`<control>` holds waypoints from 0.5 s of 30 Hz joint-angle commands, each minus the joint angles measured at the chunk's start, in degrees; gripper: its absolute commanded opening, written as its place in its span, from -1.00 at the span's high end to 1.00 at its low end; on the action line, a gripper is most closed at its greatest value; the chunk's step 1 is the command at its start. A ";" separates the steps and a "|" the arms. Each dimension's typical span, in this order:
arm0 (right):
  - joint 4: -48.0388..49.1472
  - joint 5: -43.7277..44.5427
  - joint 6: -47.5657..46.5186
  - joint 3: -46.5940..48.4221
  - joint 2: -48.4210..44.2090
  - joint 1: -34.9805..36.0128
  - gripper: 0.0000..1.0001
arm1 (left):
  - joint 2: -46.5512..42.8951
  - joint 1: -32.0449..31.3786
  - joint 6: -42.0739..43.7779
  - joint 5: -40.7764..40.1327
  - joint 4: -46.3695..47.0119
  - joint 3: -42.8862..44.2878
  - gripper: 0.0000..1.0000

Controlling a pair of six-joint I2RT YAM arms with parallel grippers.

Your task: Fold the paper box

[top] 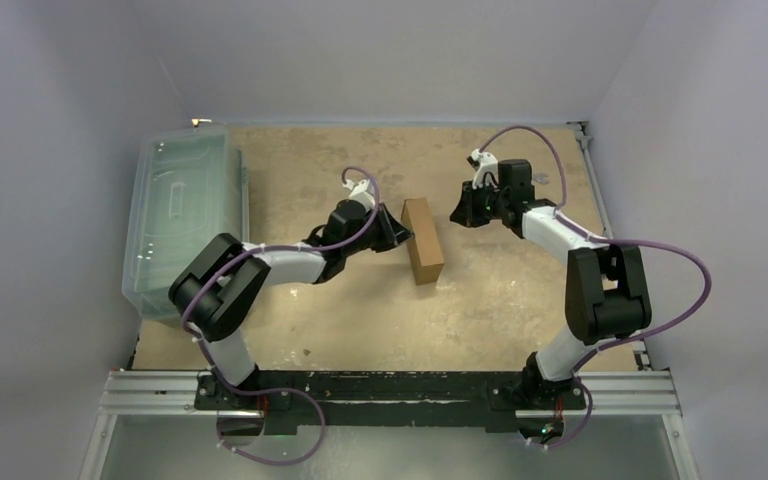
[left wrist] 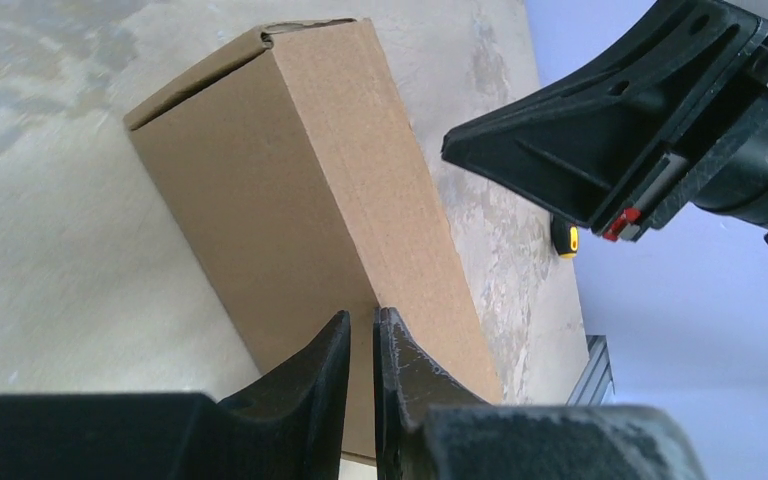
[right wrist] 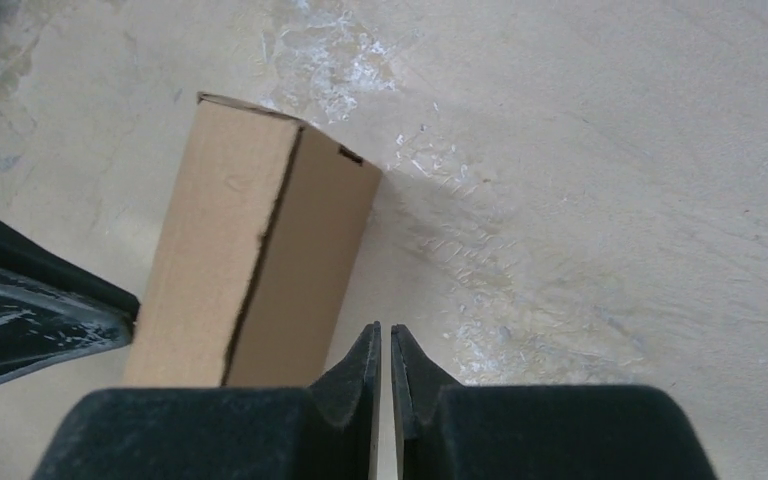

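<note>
Paper box (top: 423, 240) lies folded shut on the table (top: 500, 290), between both grippers. Left gripper (top: 401, 238): fingers nearly together, empty, tips at the box's side. Right gripper (top: 457, 214): fingers nearly together, empty, near the box.

The paper box (left wrist: 300, 200) lies folded shut on the table (left wrist: 50, 280), one end flap slightly raised. The left gripper (left wrist: 362, 318) has its fingers (left wrist: 315, 370) nearly together, tips at the box's near edge. The right gripper (left wrist: 470, 155) hangs at upper right, apart from the box.
</note>
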 commanded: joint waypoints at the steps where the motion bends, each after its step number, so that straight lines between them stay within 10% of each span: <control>1: -1.85 2.21 -2.67 3.37 -0.32 -0.20 0.83 | 5.15 -1.55 2.94 1.42 -4.02 7.55 0.75; 15: -4.30 4.96 -5.62 5.12 2.35 -1.83 0.81 | 20.25 -4.05 3.29 4.64 -10.31 30.00 0.74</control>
